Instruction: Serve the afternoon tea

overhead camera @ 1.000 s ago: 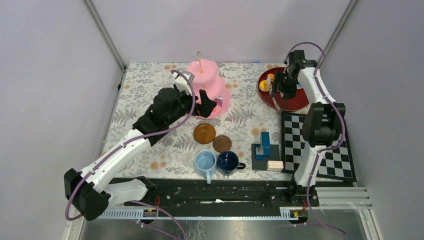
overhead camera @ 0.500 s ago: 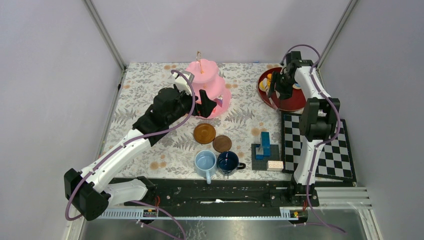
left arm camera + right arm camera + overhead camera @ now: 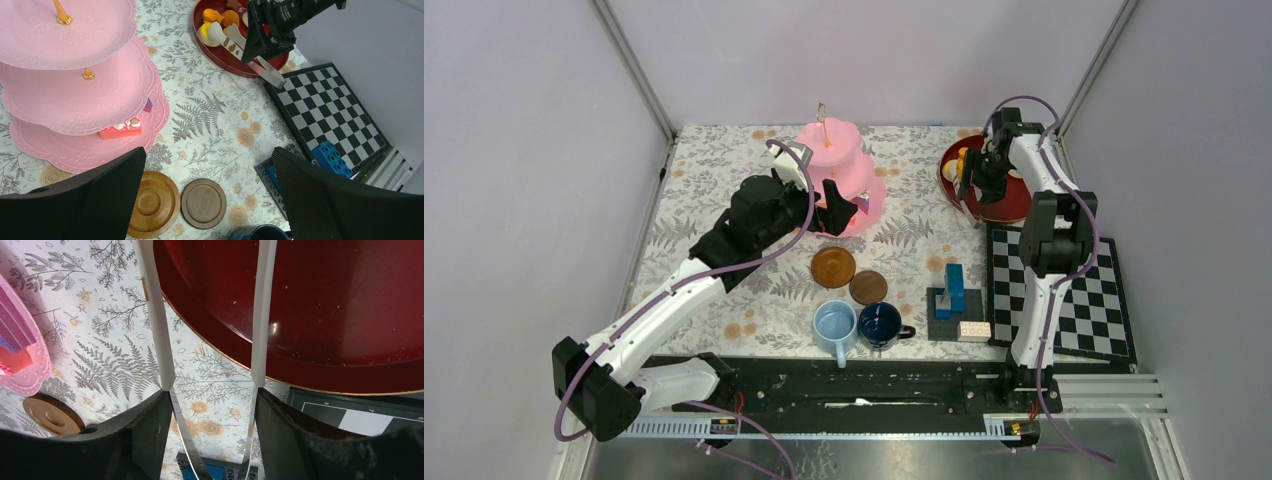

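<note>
A floral table (image 3: pixel 724 200) seen from above. At the far centre stands a pink three-tier stand (image 3: pixel 839 160) with a gold loop; a red pastry (image 3: pixel 120 131) lies on its bottom tier. The left claw (image 3: pixel 839 212), spread wide and empty, hovers just beside the stand's near left edge. At the far right, the right claw (image 3: pixel 212 400) is narrowed on white tongs (image 3: pixel 267 74) over a red tray (image 3: pixel 1009 208) holding orange and yellow pastries (image 3: pixel 220 17). Two brown saucers (image 3: pixel 833 266) lie side by side mid-table, nearer than the stand. Nearer still, a light-blue mug (image 3: pixel 835 325) and a dark-blue mug (image 3: pixel 880 324) stand together. A blue block stack (image 3: pixel 953 290) and chequered board (image 3: pixel 1074 300) sit to the right
</note>
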You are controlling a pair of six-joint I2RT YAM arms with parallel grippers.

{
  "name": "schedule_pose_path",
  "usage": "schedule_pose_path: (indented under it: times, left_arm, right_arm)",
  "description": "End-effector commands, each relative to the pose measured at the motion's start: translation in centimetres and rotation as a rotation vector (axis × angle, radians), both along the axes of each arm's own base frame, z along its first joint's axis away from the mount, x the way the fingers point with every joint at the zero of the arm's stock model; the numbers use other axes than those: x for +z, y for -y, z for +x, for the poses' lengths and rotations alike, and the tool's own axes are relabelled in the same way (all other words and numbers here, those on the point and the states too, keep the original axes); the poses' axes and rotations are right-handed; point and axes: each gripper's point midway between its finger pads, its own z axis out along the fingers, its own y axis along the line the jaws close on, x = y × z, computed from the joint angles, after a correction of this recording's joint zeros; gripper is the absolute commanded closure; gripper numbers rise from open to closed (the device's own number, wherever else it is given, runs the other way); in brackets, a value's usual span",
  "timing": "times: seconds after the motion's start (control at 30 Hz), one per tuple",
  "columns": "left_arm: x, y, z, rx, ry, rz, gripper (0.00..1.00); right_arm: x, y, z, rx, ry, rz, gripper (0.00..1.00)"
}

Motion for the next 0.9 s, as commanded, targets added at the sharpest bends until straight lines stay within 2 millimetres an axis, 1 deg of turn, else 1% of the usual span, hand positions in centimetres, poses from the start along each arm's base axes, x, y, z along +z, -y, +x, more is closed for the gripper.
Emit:
schedule_pose_path:
  times: [0.0,0.17,0.37,0.67,0.87]
  left_arm:
    - [2.7,0.4,0.1,-0.014,0.057,-0.059,0.01]
    - [2.7,0.4,0.2,-0.011,0.057,-0.057,0.01]
    - [2.6,0.4,0.2,-0.013,0.053,-0.056,0.01]
    - [2.6,0.2,0.3,-0.003,0.056,-0.051,0.01]
    - [2.8,0.0,0.4,0.008,0.062,-0.047,0.01]
  right_arm:
    - [0.8,-0.4,0.9,0.025,0.024,-0.002,0.34]
    - [0.5,-1.1,1.1,0.043,0.024,-0.004,0.34]
    - [1.0,-1.3,1.2,0.048,0.035,-0.006,0.34]
    - [-0.5,-1.4,1.8,0.044,0.014,-0.018,0.33]
    - [-0.6,-1.0,2.3,0.045,0.006,-0.056,0.32]
